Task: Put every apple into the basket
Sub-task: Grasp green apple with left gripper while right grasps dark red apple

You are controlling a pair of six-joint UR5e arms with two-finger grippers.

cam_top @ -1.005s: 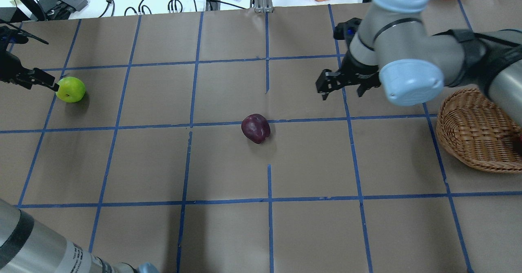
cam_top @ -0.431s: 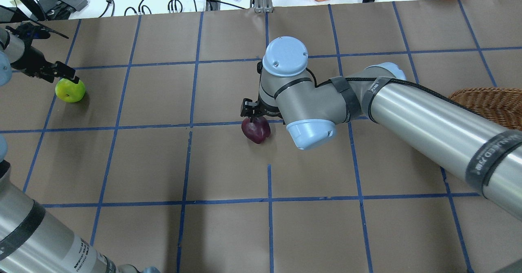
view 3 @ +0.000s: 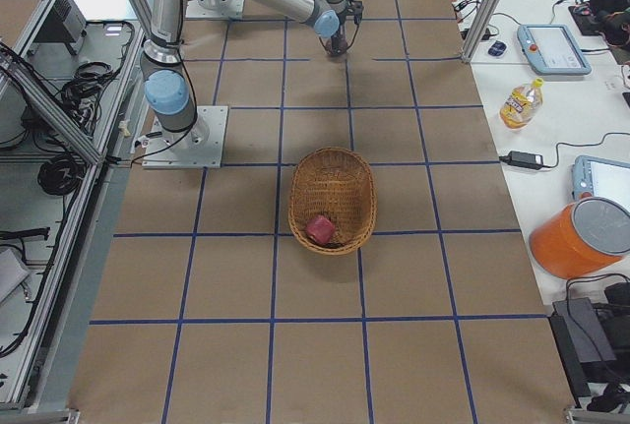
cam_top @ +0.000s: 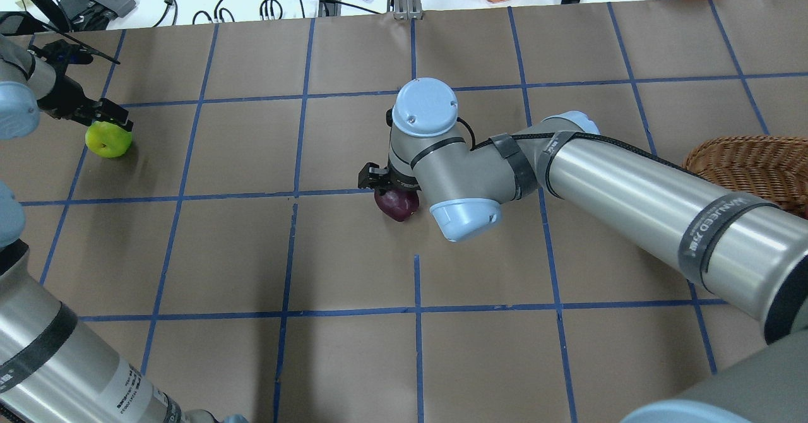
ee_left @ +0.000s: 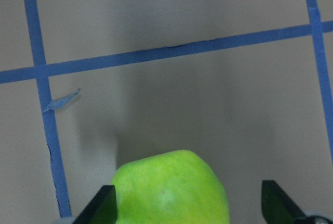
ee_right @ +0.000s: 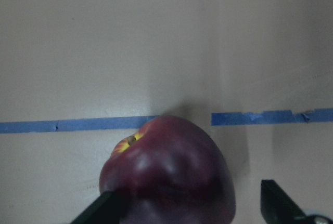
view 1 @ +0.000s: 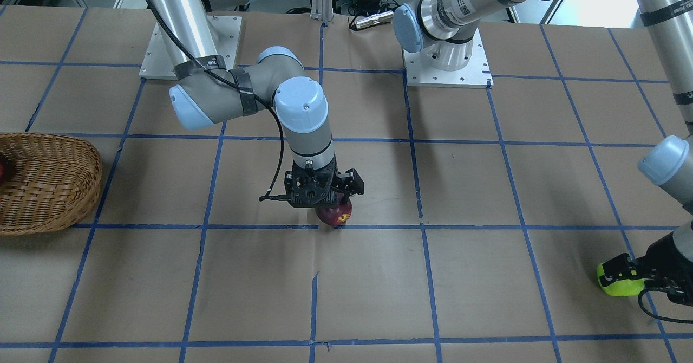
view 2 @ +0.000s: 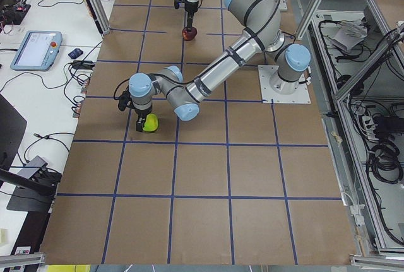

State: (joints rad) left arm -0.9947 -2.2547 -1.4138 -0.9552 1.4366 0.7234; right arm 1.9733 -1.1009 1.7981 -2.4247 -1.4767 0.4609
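Finds the maroon apple [cam_top: 396, 205] at the middle of the tabletop, resting on a blue tape line [cam_top: 189, 196]. Shows the right gripper [ee_right: 188, 206] poised straight over it, jaws spread and straddling it. Puts one fingertip [ee_right: 101, 211] at the skin and the other clear of the fruit, so nothing clamped. Places the green apple [cam_top: 108, 140] near the left end of the tabletop, closer to the far edge than to the near one. Shows the left gripper [ee_left: 190, 203] around it in the same way, jaws apart, one fingertip [ee_left: 101, 208] at the apple's side and a gap at the other. Finds the basket [cam_top: 751, 158] at the right end of the tabletop, with the red apple [view 3: 319, 228] lying inside, toward the part nearest that end.
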